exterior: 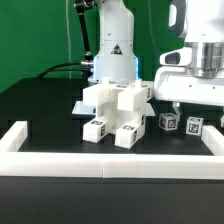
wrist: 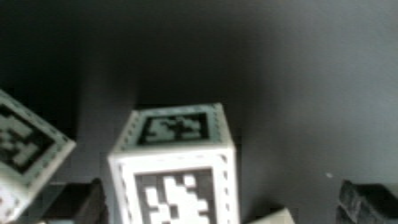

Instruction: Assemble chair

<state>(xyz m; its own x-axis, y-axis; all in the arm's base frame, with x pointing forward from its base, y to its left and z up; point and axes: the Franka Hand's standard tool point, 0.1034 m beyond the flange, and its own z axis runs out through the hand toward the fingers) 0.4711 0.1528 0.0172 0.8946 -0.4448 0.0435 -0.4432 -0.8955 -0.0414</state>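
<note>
The chair (exterior: pixel 115 112) sits as a cluster of white tagged blocks at the middle of the desk (exterior: pixel 40 110). The parts appear rigid, light and smooth, so grip across flat parallel faces. A loose tagged block (exterior: pixel 168 122) lies toward the exterior view's right, below the gripper (exterior: pixel 194 100), which is spread wide and holds nothing.

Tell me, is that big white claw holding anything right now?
Nothing is held: the gripper hangs open above the loose chair pieces, touching none.
</note>
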